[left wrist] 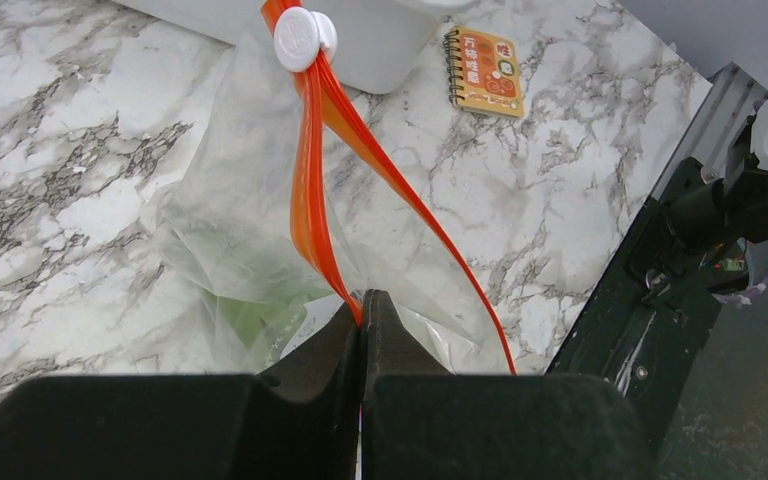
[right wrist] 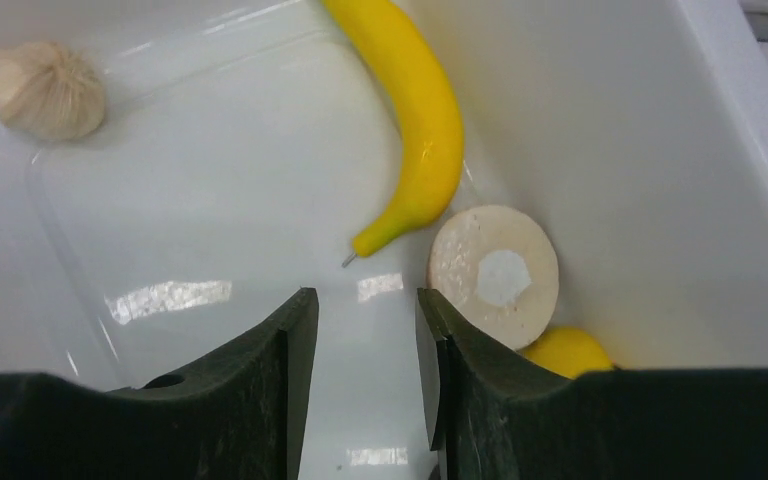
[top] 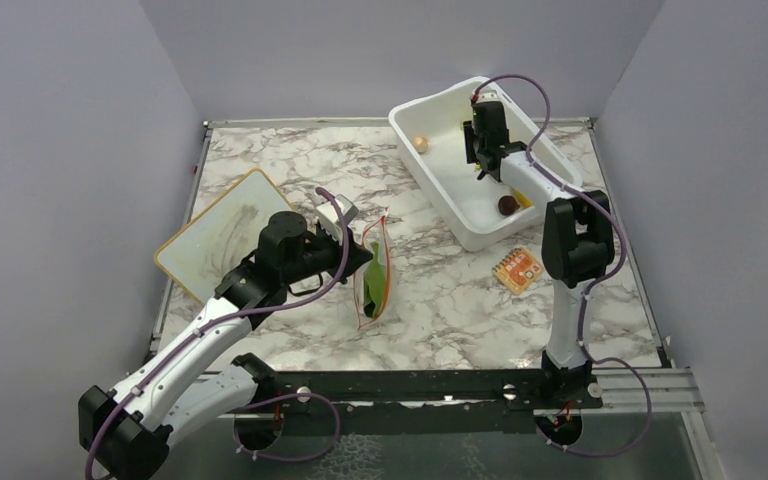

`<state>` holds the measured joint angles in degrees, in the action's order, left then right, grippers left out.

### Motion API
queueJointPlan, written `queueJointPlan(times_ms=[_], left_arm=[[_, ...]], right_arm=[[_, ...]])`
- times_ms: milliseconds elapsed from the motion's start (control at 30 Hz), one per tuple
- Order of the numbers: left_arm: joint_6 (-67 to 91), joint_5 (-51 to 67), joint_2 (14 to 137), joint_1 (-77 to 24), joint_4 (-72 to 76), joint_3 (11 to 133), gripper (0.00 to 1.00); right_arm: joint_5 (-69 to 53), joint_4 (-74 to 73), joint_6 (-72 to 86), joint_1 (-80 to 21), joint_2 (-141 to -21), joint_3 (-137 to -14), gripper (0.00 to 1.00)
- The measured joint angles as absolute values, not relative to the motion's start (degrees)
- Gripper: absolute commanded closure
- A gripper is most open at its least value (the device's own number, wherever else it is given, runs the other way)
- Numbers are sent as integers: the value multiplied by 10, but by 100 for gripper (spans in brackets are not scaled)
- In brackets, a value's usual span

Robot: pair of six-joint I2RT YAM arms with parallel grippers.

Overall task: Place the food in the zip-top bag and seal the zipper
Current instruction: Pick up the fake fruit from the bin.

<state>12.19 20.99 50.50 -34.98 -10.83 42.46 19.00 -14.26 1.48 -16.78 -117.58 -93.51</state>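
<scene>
The clear zip-top bag (top: 372, 278) stands in the middle of the table. A dark-green leafy vegetable (left wrist: 248, 318) is inside it. My left gripper (left wrist: 363, 302) is shut on the bag's red-orange zipper (left wrist: 312, 190), which runs up to a white slider (left wrist: 303, 38). My right gripper (right wrist: 365, 312) hangs open inside the white tub (top: 450, 205), with nothing between its fingers. Just ahead of it lie a yellow banana (right wrist: 422, 110), a round beige slice (right wrist: 495, 272) and a yellow oval fruit (right wrist: 565, 350). A beige bulb-shaped piece (right wrist: 45, 90) sits apart at the tub's far left.
A small orange patterned notebook (top: 517, 268) lies on the marble in front of the tub. A white board (top: 222, 235) lies at the table's left edge. A dark brown round piece (top: 507, 205) sits in the tub near the right arm. A black rail (top: 410, 385) runs along the near edge.
</scene>
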Motion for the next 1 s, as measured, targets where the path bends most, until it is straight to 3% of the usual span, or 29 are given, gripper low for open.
queueJointPlan(times_ms=[400, 733, 1000], left_arm=[[119, 199, 508, -350, -106, 423, 100], [117, 196, 510, -350, -104, 423, 100], [117, 194, 510, -350, -104, 423, 100]], right_arm=[[223, -141, -43, -147, -1348, -1158, 56], [243, -154, -87, -130, -1404, -1179, 49], [247, -155, -93, -119, -1436, -1180, 53]])
